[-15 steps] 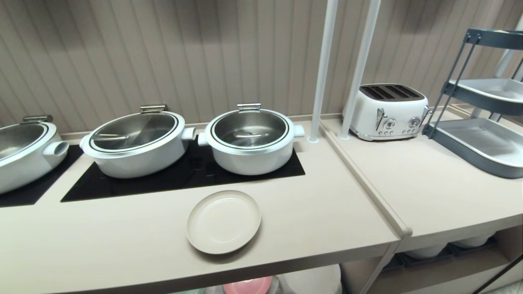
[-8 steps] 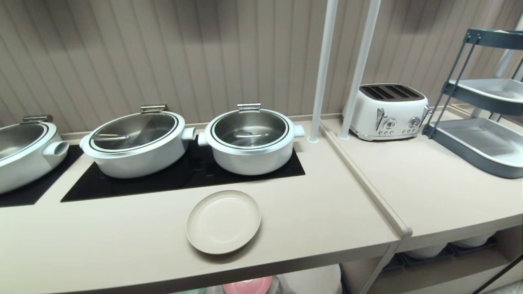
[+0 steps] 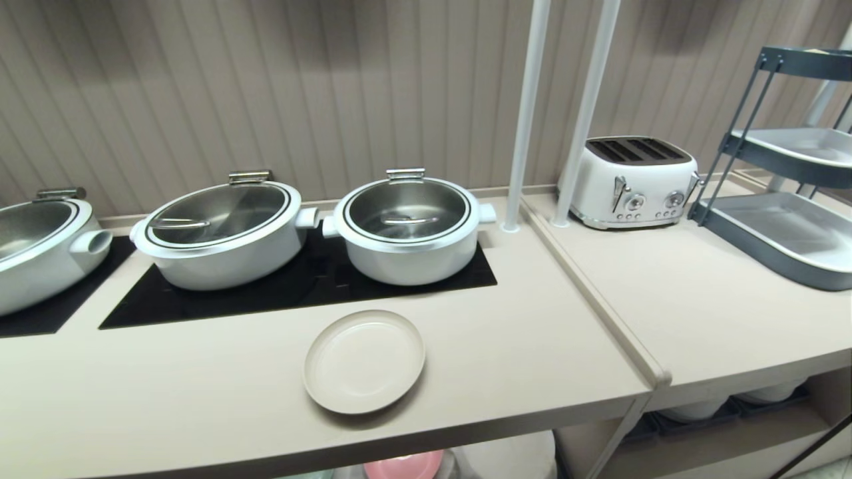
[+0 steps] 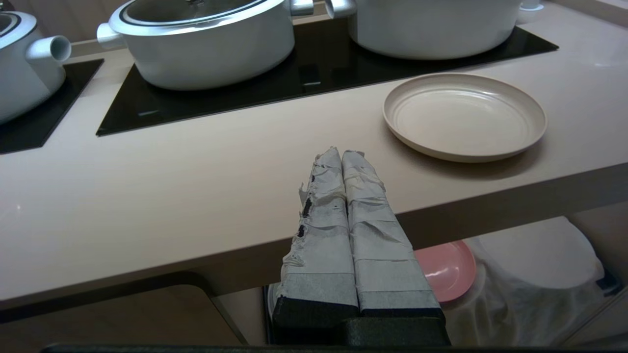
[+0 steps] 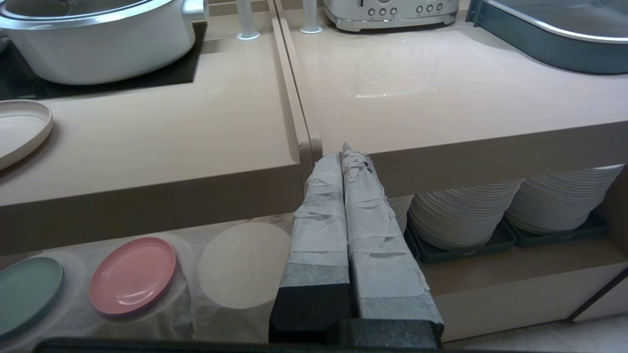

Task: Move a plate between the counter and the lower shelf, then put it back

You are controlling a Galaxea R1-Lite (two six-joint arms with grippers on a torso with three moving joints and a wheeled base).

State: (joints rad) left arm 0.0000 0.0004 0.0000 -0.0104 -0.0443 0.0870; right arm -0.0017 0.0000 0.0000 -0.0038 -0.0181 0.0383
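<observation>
Head view, left to right: three white lidded pots [image 3: 219,229] stand on the black hob panels [image 3: 299,293] set into the counter [image 3: 532,346]. In front of the rightmost pot, near the counter's front edge, the plate [image 3: 364,360] lies flat and upright, cream-beige, touching nothing else. A raised ridge [image 3: 599,306] closes the counter's right end; two white poles [image 3: 526,113] rise beside it. Beyond the ridge, the adjoining worktop carries a white toaster [image 3: 632,181] and a dark grey tiered rack [image 3: 785,166] with metal trays. Neither arm shows here. Left wrist view: the left gripper [image 4: 341,156], fingers wrapped in pale tape and pressed together, holds nothing; it sits in front of and below the counter's front edge, well apart from the plate [image 4: 464,115]. Under the counter, the lower shelf [image 4: 539,274] shows a white draped cloth with a pink plate [image 4: 444,269] on it. Right wrist view: a mint-green plate [image 5: 27,294] and the pink plate [image 5: 131,275] lie side by side on the cloth of the lower shelf. The right gripper [image 5: 346,153], also taped, jaws closed and empty, sits in front of the ridge's end. To its right, tall stacks of white plates [image 5: 466,211] sit in dark trays in the wider recess.
</observation>
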